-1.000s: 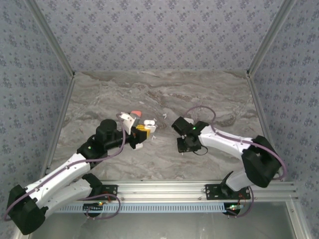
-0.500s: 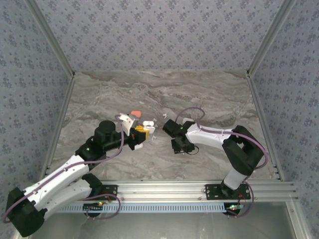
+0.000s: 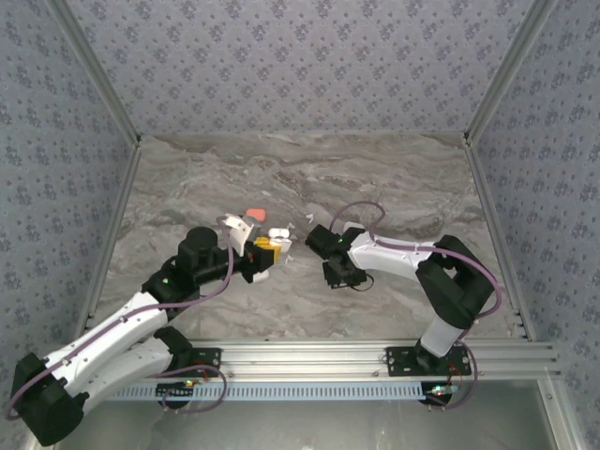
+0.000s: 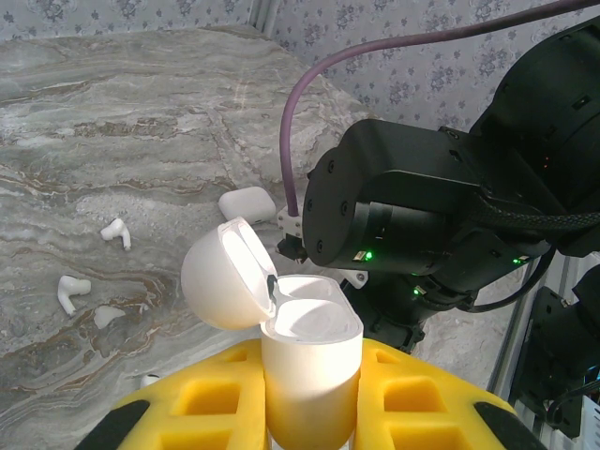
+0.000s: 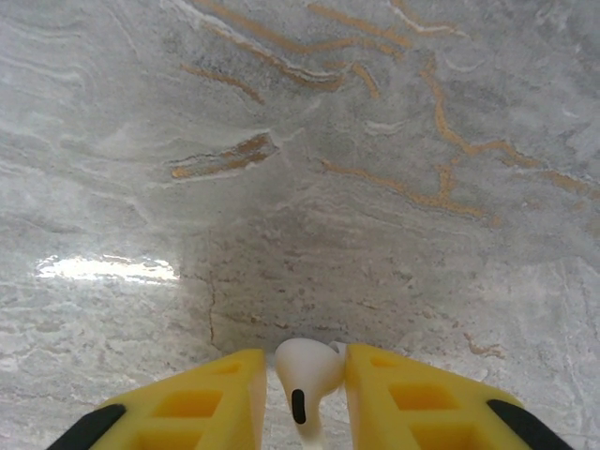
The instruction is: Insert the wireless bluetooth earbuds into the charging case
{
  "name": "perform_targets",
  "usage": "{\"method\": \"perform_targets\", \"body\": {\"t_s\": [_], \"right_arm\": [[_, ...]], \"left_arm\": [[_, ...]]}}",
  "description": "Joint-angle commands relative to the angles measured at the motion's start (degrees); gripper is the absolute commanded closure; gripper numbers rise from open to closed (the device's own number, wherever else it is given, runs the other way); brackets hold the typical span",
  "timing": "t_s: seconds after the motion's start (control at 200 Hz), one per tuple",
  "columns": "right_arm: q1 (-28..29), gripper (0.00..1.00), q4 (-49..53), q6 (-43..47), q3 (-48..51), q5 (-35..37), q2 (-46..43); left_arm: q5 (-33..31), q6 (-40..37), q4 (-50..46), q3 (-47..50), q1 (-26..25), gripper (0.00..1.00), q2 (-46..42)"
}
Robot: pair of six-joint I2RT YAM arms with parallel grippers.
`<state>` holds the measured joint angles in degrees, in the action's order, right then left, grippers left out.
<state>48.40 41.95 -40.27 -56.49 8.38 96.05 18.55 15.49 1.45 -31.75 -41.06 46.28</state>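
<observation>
My left gripper (image 4: pixel 309 380) is shut on the white charging case (image 4: pixel 314 328). The case stands upright between the yellow fingers (image 4: pixel 192 398) with its lid (image 4: pixel 223 277) swung open to the left. My right gripper (image 5: pixel 305 361) is part open around a white stemmed earbud (image 5: pixel 307 373), just above the marble. In the top view the right gripper (image 3: pixel 314 239) is close to the right of the left gripper (image 3: pixel 267 246). From the left wrist, the right arm's black wrist (image 4: pixel 403 220) looms right behind the open case. Two loose white earbuds (image 4: pixel 115 232) (image 4: pixel 72 292) lie on the table to the left.
A second, closed white case (image 4: pixel 247 202) lies behind the held one, also seen from above (image 3: pixel 278 231). An orange-red piece (image 3: pixel 255 212) sits beside the left gripper. The marble table (image 3: pixel 375 178) is walled by patterned panels, with a metal rail (image 3: pixel 375 352) at the near edge.
The right arm has moved down a little, its gripper still close to the left gripper and the open case. The left arm has barely moved.
</observation>
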Motion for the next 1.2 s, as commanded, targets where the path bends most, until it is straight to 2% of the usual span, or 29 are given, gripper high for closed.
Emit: {"method": "perform_targets", "body": {"t_s": [0.0, 0.22, 0.355, 0.73, 0.83, 0.994, 1.194], "right_arm": [[0.0, 0.72, 2.1, -0.3, 0.7, 1.0, -0.5], [-0.4, 0.75, 3.5, 0.3, 1.8, 1.1, -3.1], [-1.2, 0.80, 3.8, 0.5, 3.2, 1.0, -5.4], [-6.7, 0.81, -3.9, 2.7, 10.2, -5.1, -17.9], [-8.5, 0.80, -3.0, 3.6, 11.0, -5.6, -19.1], [-7.3, 0.70, -4.2, 3.7, 10.9, -6.8, -19.5], [-5.2, 0.69, -10.2, 3.7, 11.7, -10.1, -16.5]], "left_arm": [[-0.2, -0.9, 1.0, -0.6, -0.5, 1.00, 0.4], [-0.3, -0.9, 1.0, -0.9, -0.4, 1.00, 0.8], [-0.2, -0.8, 1.0, -1.1, -0.4, 1.00, 1.0], [0.1, -0.4, 2.1, -1.5, -0.5, 1.00, 1.6], [0.4, 0.0, 2.9, -1.6, -0.5, 1.00, 2.4], [0.9, 0.3, 3.9, -1.7, -0.5, 1.00, 3.4], [0.9, 0.3, 4.0, -2.2, -0.5, 1.00, 4.2]]}}
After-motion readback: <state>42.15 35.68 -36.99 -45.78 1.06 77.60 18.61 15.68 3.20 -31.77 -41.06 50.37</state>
